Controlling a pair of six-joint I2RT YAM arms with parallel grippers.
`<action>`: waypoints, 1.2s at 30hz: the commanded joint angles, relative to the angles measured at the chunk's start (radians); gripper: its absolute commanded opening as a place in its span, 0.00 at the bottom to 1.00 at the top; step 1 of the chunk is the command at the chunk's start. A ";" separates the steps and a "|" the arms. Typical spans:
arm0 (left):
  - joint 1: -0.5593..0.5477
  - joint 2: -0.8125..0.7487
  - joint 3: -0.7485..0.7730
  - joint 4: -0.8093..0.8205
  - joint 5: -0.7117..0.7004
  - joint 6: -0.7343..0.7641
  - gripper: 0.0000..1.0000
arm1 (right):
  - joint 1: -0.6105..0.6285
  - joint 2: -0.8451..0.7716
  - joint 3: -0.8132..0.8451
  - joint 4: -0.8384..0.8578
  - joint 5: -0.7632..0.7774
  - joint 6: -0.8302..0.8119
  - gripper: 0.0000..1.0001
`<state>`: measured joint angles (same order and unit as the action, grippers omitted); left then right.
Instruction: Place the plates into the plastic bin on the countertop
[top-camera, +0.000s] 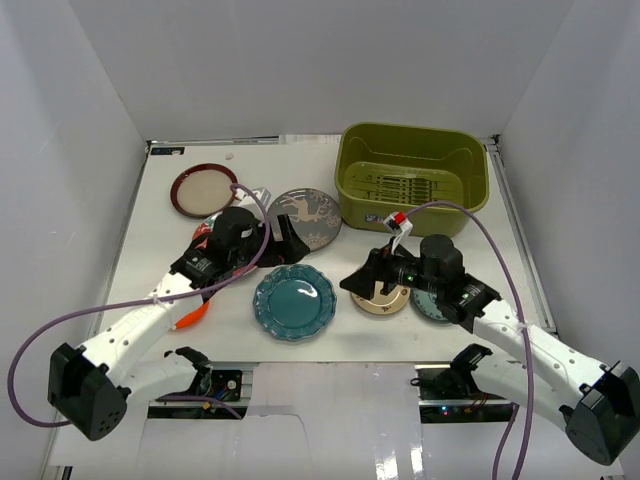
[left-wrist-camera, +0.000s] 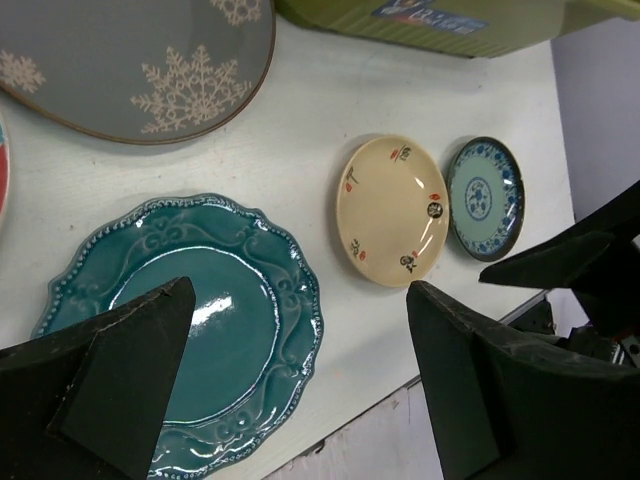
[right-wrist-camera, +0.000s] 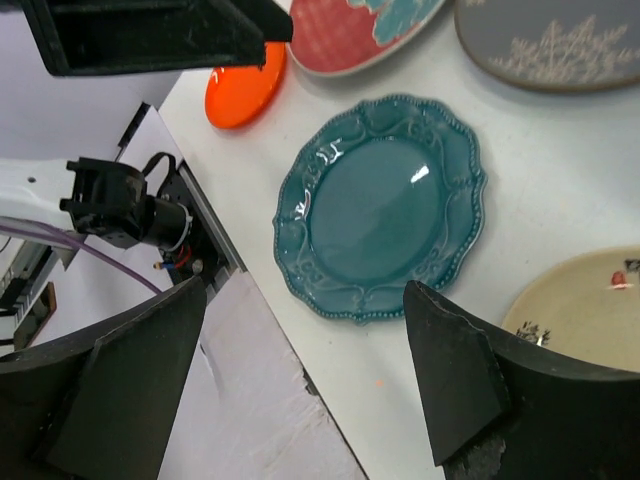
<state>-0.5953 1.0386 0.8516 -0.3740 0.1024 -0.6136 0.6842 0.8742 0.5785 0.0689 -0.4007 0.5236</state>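
The olive-green bin (top-camera: 413, 175) stands empty at the back right of the countertop (top-camera: 160, 250). The teal scalloped plate (top-camera: 294, 301) lies at the front centre. The grey plate (top-camera: 312, 215), the red-rimmed white plate (top-camera: 204, 188), the gold plate (top-camera: 382, 300) and the blue-green plate (top-camera: 430, 305) lie around it. The red-and-blue plate (right-wrist-camera: 360, 30) and the orange plate (right-wrist-camera: 245, 90) are partly under the left arm. My left gripper (left-wrist-camera: 300, 290) is open and empty above the teal plate (left-wrist-camera: 190, 320). My right gripper (right-wrist-camera: 305, 290) is open and empty over the gold plate's left side.
White walls close in the left, back and right sides. The table's front edge (right-wrist-camera: 300, 370) runs close below the teal plate. Cables (top-camera: 455, 215) loop above both arms. The bin's label (left-wrist-camera: 425, 15) faces the plates.
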 joint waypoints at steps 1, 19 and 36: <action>-0.003 0.021 0.004 0.004 0.034 -0.023 0.98 | 0.040 0.000 -0.046 0.143 0.036 0.042 0.86; 0.543 0.031 0.072 -0.158 -0.181 -0.020 0.98 | 0.077 -0.003 -0.201 0.298 0.043 0.113 0.79; 0.986 0.388 -0.118 0.280 0.275 0.156 0.79 | 0.080 0.052 -0.189 0.262 -0.032 0.024 0.73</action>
<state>0.3706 1.3743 0.7437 -0.2245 0.2626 -0.5098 0.7589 0.9161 0.3820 0.2951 -0.4061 0.5781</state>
